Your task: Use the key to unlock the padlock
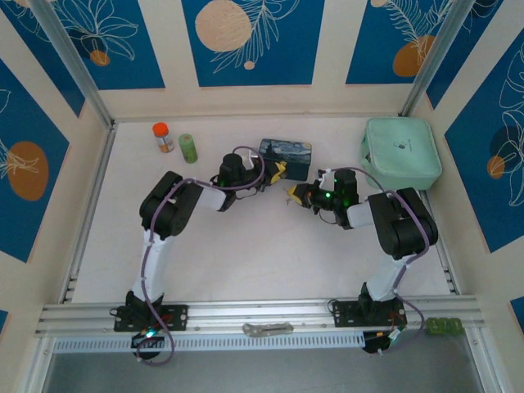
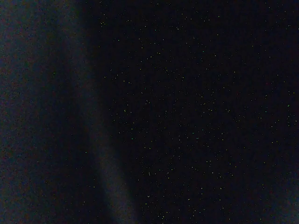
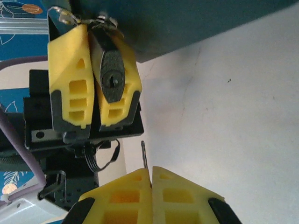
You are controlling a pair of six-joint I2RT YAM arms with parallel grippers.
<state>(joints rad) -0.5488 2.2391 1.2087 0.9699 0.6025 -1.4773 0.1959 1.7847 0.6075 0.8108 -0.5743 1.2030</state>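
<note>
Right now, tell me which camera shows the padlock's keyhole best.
Right wrist: the padlock sits clamped between the left fingers, keyhole facing the lens, sharp and close. Top external shows at most a dark speck between those fingers, beside the tin. The left wrist picture is too dark to tell.

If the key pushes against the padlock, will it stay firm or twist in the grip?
Likely firm: the blocky padlock sits clamped between the yellow fingers of the left gripper. It might pivot slightly under the key, since only two sides are held.

The right claw [image 3: 151, 175] at 6 o'clock hides most of the key [image 3: 144, 156]; the left claw [image 3: 91, 32] at 11 o'clock covers the sides of the padlock [image 3: 113, 79].
</note>
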